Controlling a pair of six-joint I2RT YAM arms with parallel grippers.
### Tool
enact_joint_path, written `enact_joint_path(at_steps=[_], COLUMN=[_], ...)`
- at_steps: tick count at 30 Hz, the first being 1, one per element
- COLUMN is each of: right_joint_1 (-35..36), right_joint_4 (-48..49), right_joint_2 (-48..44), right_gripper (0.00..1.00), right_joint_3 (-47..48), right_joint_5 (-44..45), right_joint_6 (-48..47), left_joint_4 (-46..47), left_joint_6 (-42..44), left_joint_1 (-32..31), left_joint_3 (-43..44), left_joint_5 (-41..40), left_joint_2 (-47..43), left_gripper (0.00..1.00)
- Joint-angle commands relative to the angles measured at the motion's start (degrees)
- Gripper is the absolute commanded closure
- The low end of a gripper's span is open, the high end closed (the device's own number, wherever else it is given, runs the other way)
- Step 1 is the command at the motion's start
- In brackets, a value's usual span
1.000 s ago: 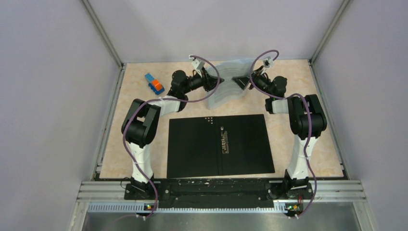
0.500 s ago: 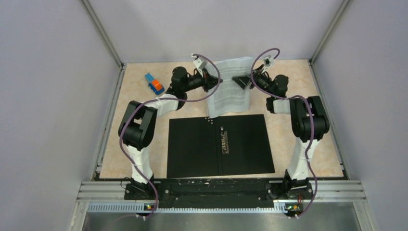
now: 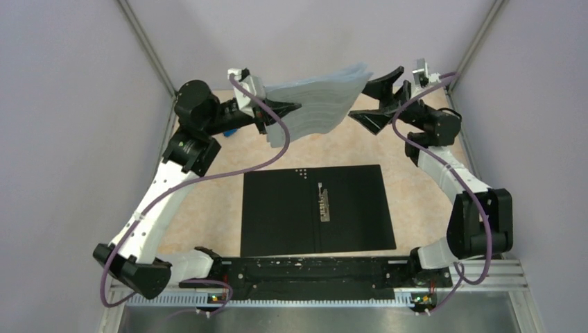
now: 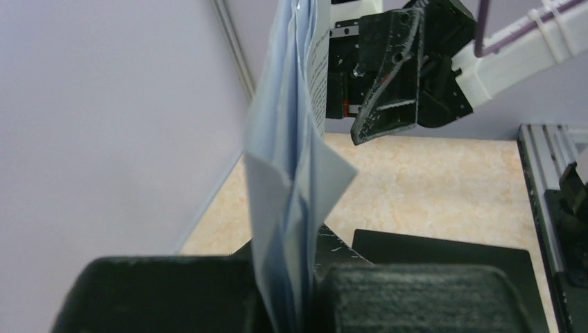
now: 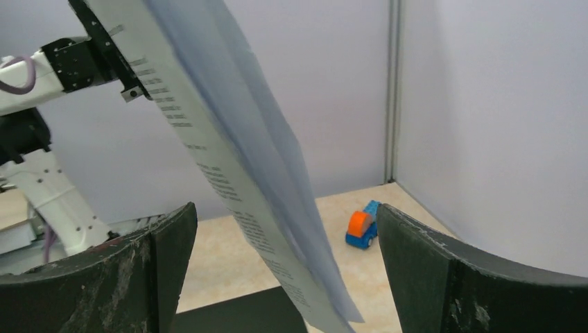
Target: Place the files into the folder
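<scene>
Left pincer [image 3: 288, 107] was clamped on the files [image 3: 319, 104], aloft at upper centre, right pincer [image 3: 371, 97] gaped empty beside them, and lowering them flat, squared to the open folder [image 3: 277, 208] mid-frame, seemed wisest.

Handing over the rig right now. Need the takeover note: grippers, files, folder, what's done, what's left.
Left gripper: shut on the files, holding them in the air above the far half of the table.
Right gripper: open, one finger on either side of the files' free end, not gripping.
Folder: lying open and flat on the near half of the table, black inside up, nothing in it.
Done: files picked up.
Left: lower the files into the folder and release.
</scene>
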Motion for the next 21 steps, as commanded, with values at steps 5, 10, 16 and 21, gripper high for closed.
enact_joint_path(at_steps=[5, 10, 16, 21], right_joint_1=[5.3, 9.4, 13.2, 13.3], right_joint_4=[0.3, -15.0, -24.2, -29.2], right_joint_2=[-11.1, -18.2, -20.2, -21.3], right_gripper=[0.01, 0.01, 0.01, 0.03], right_joint_3=[-2.5, -4.6, -5.3, -4.6], right_joint_5=[-6.3, -4.3, -2.2, -0.1], right_joint_6=[2.6, -10.1, -17.4, -22.3], left_joint_4=[-15.1, -14.1, -11.4, -11.3], left_joint_6=[7.9, 7.9, 5.3, 5.6], left_joint_1=[-1.8, -3.0, -3.5, -4.6], left_joint_3=[2.9, 2.2, 2.2, 2.2], left_joint_5=[0.0, -0.7, 1.9, 2.2], left_joint_2=[-5.4, -7.0, -6.9, -8.2], left_gripper=[1.0, 1.0, 1.0, 1.0])
